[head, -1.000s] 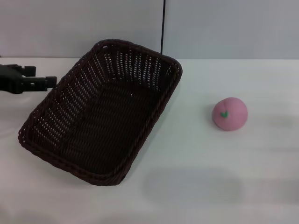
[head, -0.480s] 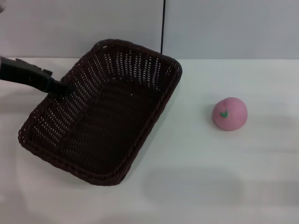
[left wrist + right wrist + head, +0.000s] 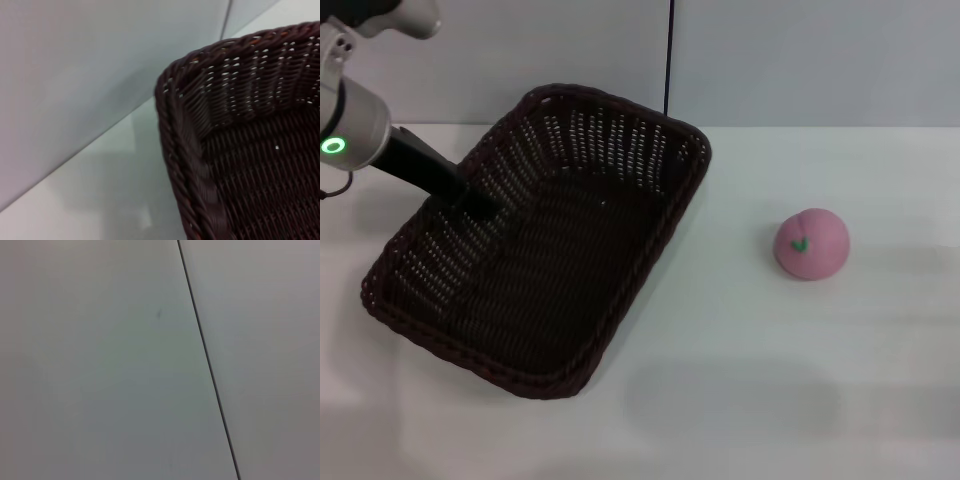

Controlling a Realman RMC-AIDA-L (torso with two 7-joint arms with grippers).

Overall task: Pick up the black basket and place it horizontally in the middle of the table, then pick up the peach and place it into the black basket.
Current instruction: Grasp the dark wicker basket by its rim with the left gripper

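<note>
Left gripper [image 3: 480, 203] down at the black basket [image 3: 570, 290], on its long wall at about ten o'clock from the basket's centre; whether spread or pinched on the weave, cannot tell. Basket lying diagonally on the table [image 3: 740, 400], one short end toward one o'clock; braided rim corner [image 3: 172, 95] close in the left wrist view. Peach [image 3: 811, 243] at three o'clock of the basket, well apart. Right gripper out of view.
</note>
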